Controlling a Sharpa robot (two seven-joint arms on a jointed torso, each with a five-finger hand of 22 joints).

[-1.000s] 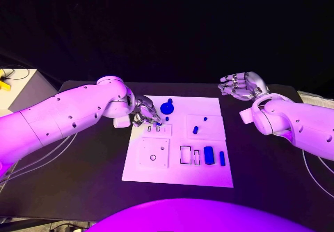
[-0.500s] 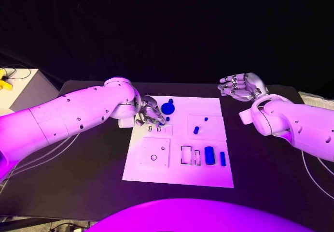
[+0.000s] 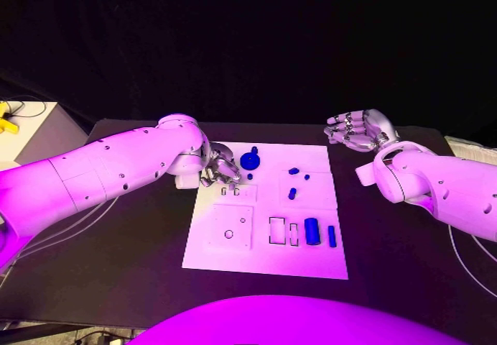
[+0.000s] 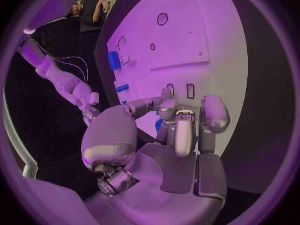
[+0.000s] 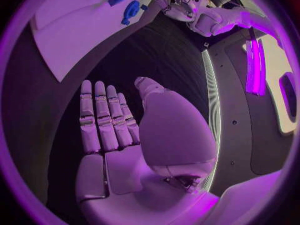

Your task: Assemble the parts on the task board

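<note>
Left silver hand point(image 3: 220, 171) hovered over the far-left slots of the white task board point(image 3: 264, 255), fingers curled; whether it pinched anything, we could not tell. Since a second ago, a small blue part point(image 3: 294, 171) appeared on the far-right panel. Right wrist view showed the right hand point(image 5: 109, 130) flat, fingers apart, empty, off the board.

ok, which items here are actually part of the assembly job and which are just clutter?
Job:
- task board
- round blue part by the left hand
- small blue parts
- blue bars by the slots
- right hand, open, off the board

Clutter:
- white box with yellow item beside the table
- cables under the left arm
</note>
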